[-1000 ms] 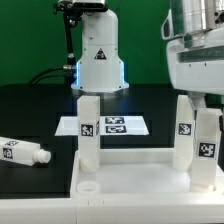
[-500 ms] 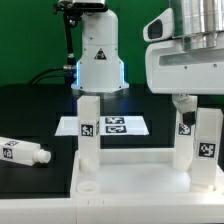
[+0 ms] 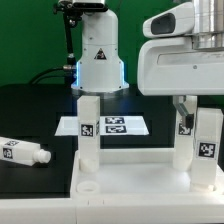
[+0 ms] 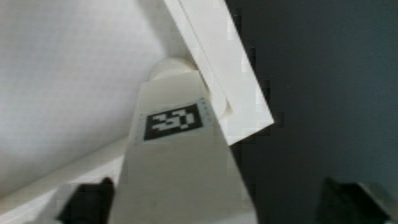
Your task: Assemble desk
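Green backdrop is seen behind a black tabletop (image 3: 30,115), on which the marker board (image 3: 112,125) lies before the arm's base (image 3: 100,62). The tray (image 3: 130,172) of the desk is set nearest the camera. A left leg (image 3: 88,125) is stood upright at its corner, and a far right leg (image 3: 184,130) and a near right leg (image 3: 207,145) are stood side by side on the exterior view's right. A loose leg (image 3: 25,152) is left lying on the tabletop, well apart on that view's left.

The fingers (image 4: 349,198) are held wide open astride an upright tagged leg (image 4: 178,150). A dark gap is seen between one of them and the leg, so nothing is gripped. From outside, the hand is seen over the two right legs, and which one is straddled cannot be told.

The legs are judged to be light, stiff plastic with smooth, somewhat slippery faces. The square section offers two flat, opposite faces. A hold is best taken squarely across these, high on the leg, so that it is not tilted in its socket. A firm, centred squeeze is thought needed if it is to be turned
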{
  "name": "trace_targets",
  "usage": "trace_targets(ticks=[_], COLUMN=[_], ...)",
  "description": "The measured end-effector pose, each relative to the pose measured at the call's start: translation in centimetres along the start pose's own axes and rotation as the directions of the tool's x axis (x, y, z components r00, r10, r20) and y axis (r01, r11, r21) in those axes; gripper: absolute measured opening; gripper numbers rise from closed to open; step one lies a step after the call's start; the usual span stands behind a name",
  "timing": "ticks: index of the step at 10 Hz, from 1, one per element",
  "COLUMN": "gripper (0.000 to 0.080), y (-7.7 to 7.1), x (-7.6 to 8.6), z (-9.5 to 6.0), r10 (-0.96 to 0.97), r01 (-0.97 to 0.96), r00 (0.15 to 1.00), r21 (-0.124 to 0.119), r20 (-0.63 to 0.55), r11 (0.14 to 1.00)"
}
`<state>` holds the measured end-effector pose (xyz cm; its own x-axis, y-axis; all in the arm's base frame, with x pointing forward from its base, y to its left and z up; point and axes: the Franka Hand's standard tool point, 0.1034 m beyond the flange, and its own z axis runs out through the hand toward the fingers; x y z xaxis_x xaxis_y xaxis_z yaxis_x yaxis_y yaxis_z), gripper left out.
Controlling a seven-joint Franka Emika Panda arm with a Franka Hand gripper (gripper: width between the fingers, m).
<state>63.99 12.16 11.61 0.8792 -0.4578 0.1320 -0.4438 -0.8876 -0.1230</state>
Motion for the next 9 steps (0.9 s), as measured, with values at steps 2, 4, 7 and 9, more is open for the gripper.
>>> trace_targets(ticks=[2, 4, 7, 9], gripper=[0.0383, 0.0296, 0.0290, 0.0290], y=[0.4, 1.4, 1.6, 1.4], x=[0.1, 0.6, 0.0, -0.2], z=[0.0, -0.2, 0.2, 0.2], r10=[0.085, 0.450, 0.817, 0.890], r01=[-0.085, -0.450, -0.818, -0.891], r00=[0.996, 0.893, 0.575, 0.452], r21=[-0.006, -0.013, -0.007, -0.009], r20=[0.001, 0.002, 0.041, 0.064], r11=[0.996, 0.893, 0.575, 0.453])
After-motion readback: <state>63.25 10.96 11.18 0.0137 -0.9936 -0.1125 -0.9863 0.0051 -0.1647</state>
